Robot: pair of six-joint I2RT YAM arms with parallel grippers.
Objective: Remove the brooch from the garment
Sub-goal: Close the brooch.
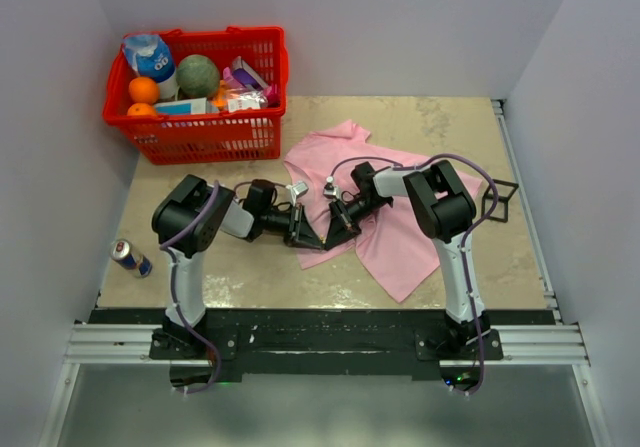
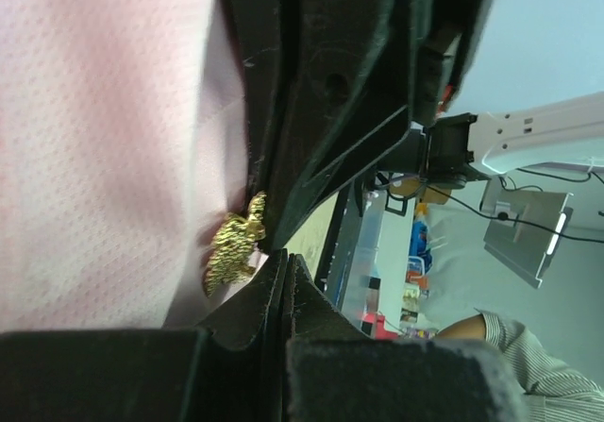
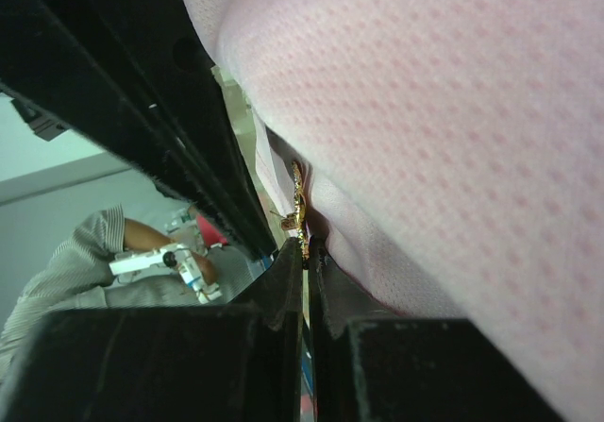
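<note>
The pink T-shirt (image 1: 405, 237) lies on the table's right half. It fills the left part of the left wrist view (image 2: 104, 139) and the right part of the right wrist view (image 3: 453, 110). The small gold brooch (image 2: 234, 244) sits on the cloth at the shirt's near-left edge. My right gripper (image 3: 306, 247) is shut, and the brooch's edge (image 3: 298, 205) runs into the gap between its tips. My left gripper (image 2: 286, 263) is shut with nothing visible between its jaws, its tip just beside the brooch. Both grippers meet tip to tip in the top view, left (image 1: 303, 235) and right (image 1: 337, 227).
A red basket (image 1: 210, 139) with fruit and packets stands at the back left. A drinks can (image 1: 131, 258) lies at the near left. A black wire frame (image 1: 500, 203) sits at the shirt's right edge.
</note>
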